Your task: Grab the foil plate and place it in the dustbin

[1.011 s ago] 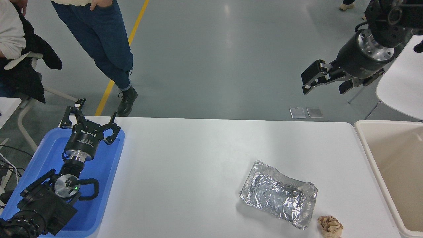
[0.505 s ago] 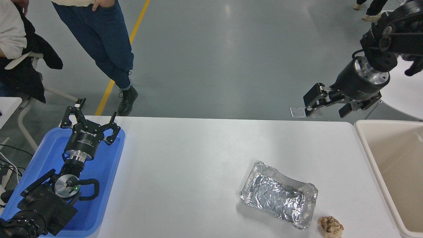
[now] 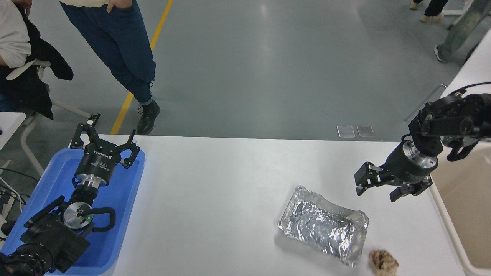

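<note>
White table (image 3: 230,191): the foil plate (image 3: 323,225) lies just left of the dustbin (image 3: 466,214). My right gripper (image 3: 378,188) hangs spread above the plate's far corner. Light, crushable foil; I'd pinch its rim.

silver crinkly foil plate (image 3: 324,226), beige dustbin (image 3: 466,214), blue tray (image 3: 132,188)

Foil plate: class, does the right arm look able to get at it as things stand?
Probably yes. The right gripper hangs open just beyond the foil plate, nothing lies between them, and the brown paper ball sits clear of the near corner.
</note>
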### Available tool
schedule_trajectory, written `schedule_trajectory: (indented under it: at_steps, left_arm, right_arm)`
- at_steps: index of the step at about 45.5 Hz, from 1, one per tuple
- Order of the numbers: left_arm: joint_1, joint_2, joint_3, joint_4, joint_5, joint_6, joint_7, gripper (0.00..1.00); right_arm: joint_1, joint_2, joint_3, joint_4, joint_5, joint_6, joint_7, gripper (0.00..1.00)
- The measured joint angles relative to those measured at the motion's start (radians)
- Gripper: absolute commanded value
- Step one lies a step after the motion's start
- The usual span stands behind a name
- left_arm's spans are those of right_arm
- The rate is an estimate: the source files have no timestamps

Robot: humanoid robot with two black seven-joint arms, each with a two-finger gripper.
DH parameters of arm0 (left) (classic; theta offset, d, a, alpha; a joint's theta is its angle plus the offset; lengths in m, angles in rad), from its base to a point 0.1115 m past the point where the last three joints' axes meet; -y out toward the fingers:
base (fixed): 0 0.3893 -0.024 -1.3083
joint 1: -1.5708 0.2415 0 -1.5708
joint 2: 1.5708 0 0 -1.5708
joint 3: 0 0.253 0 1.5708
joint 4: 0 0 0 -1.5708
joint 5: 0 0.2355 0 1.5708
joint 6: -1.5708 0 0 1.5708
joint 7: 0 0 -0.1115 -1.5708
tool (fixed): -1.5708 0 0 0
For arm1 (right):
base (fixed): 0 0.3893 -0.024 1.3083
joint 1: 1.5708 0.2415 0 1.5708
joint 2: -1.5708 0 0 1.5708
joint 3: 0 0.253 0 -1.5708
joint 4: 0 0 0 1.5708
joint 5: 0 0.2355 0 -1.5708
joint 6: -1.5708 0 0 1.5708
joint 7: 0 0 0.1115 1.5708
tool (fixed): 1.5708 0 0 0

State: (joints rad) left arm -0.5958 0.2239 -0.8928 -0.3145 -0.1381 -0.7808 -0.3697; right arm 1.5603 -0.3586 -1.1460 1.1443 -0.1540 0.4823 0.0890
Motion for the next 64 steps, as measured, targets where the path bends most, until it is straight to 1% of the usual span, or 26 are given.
schedule_trajectory:
  at_steps: [11, 22, 26, 32, 34, 38, 39, 40, 43, 45, 64]
  left_arm:
    - [0.000, 0.000, 0.000, 0.000, 0.000, 0.000, 0.000, 1.00]
    - [0.001, 0.001, 0.000, 0.000, 0.000, 0.000, 0.000, 1.00]
    - [0.001, 0.001, 0.000, 0.000, -0.001, 0.000, 0.000, 1.00]
    - [0.001, 0.001, 0.000, 0.000, -0.001, 0.000, 0.000, 1.00]
    - [0.001, 0.001, 0.000, 0.000, -0.001, 0.000, 0.000, 1.00]
    - [0.001, 0.001, 0.000, 0.000, -0.001, 0.000, 0.000, 1.00]
    - [0.001, 0.001, 0.000, 0.000, -0.001, 0.000, 0.000, 1.00]
    - [0.001, 0.001, 0.000, 0.000, -0.001, 0.000, 0.000, 1.00]
    - [0.001, 0.001, 0.000, 0.000, -0.001, 0.000, 0.000, 1.00]
    - [0.001, 0.001, 0.000, 0.000, -0.001, 0.000, 0.000, 1.00]
    - [0.001, 0.001, 0.000, 0.000, -0.001, 0.000, 0.000, 1.00]
  right_arm:
    - [-0.107, 0.008, 0.014, 0.009, 0.006, -0.094, -0.001, 0.87]
    - [-0.183, 0.009, 0.042, 0.010, 0.014, -0.130, -0.001, 0.87]
    - [-0.204, 0.009, 0.062, 0.008, 0.016, -0.137, -0.002, 0.85]
    - [-0.232, 0.009, 0.091, 0.004, 0.018, -0.146, -0.002, 0.73]
    - [-0.243, 0.009, 0.102, 0.000, 0.018, -0.152, -0.003, 0.66]
    - [-0.256, 0.009, 0.110, -0.003, 0.018, -0.168, -0.003, 0.49]
    - [-0.259, 0.009, 0.112, -0.004, 0.018, -0.174, -0.003, 0.44]
    - [-0.264, 0.009, 0.115, -0.005, 0.018, -0.183, -0.004, 0.37]
    - [-0.273, 0.010, 0.119, -0.007, 0.018, -0.202, -0.004, 0.14]
    - [-0.279, 0.011, 0.121, -0.008, 0.019, -0.214, -0.005, 0.00]
    - [-0.300, 0.011, 0.130, -0.009, 0.021, -0.253, -0.006, 0.00]
